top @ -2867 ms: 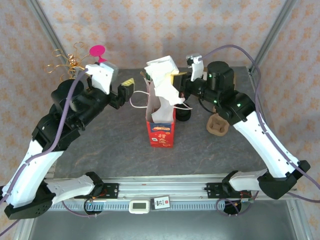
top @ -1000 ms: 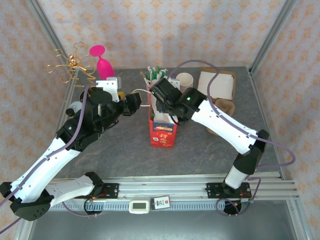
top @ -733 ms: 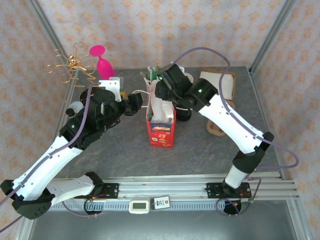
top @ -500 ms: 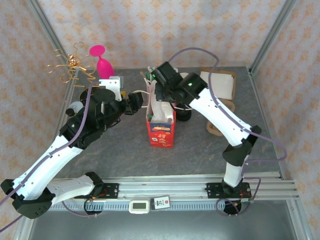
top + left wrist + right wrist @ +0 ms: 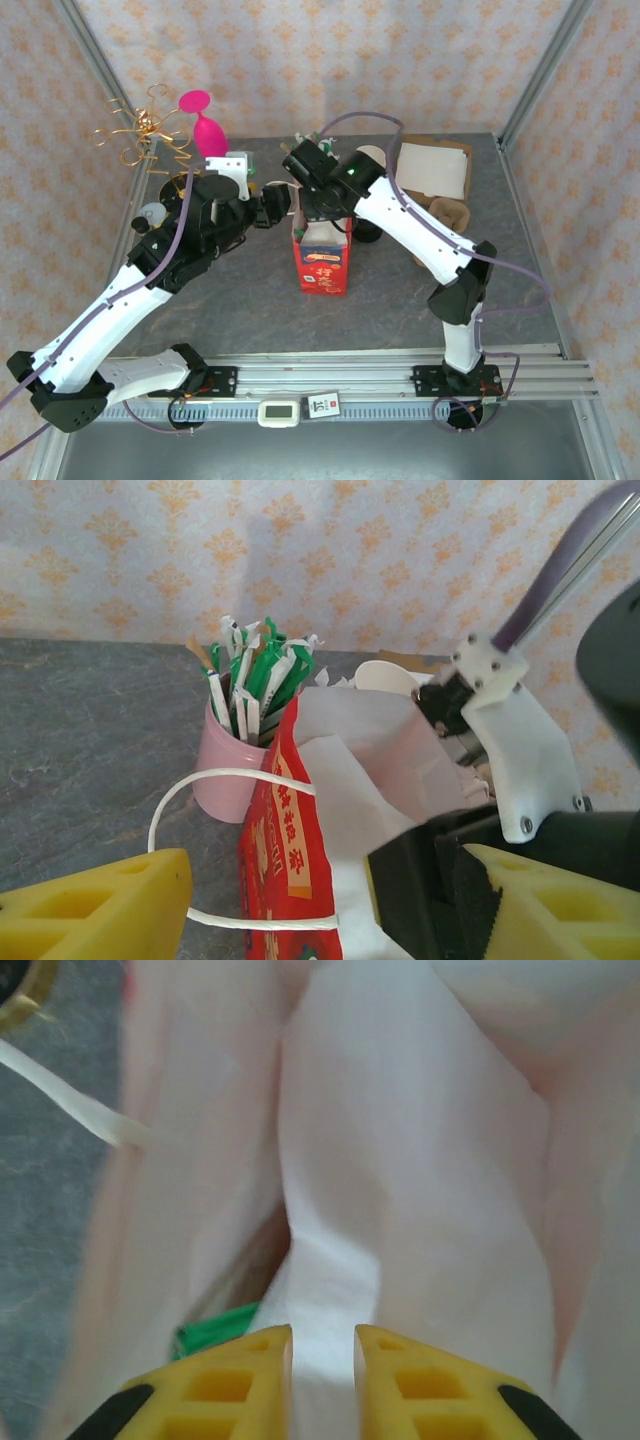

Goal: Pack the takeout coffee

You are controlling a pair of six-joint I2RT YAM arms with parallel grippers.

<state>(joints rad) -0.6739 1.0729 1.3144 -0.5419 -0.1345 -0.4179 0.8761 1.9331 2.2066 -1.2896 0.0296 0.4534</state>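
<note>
The red paper bag (image 5: 322, 262) stands upright mid-table, and white paper (image 5: 325, 232) sticks out of its mouth. My right gripper (image 5: 322, 1335) points down into the bag. Its yellow fingers are nearly together, with a fold of that white paper (image 5: 335, 1260) between them. My left gripper (image 5: 325, 880) is wide open at the bag's left edge (image 5: 280, 830). The white handle loop (image 5: 200, 785) lies between its fingers. The takeout coffee is hidden. A dark round thing (image 5: 368, 230) sits just right of the bag under the right arm, too covered to identify.
A pink cup of wrapped sticks (image 5: 225, 780) stands right behind the bag. Cream cups (image 5: 372, 155), a flat paper packet (image 5: 435, 168) and a brown cardboard carrier (image 5: 452, 213) sit back right. A pink goblet (image 5: 205, 125) and a gold wire ornament (image 5: 140, 130) stand back left.
The right gripper has gone from holding white paper above the bag to being down in its mouth, and its wrist has swung left. The left gripper has moved in to the bag's left handle.
</note>
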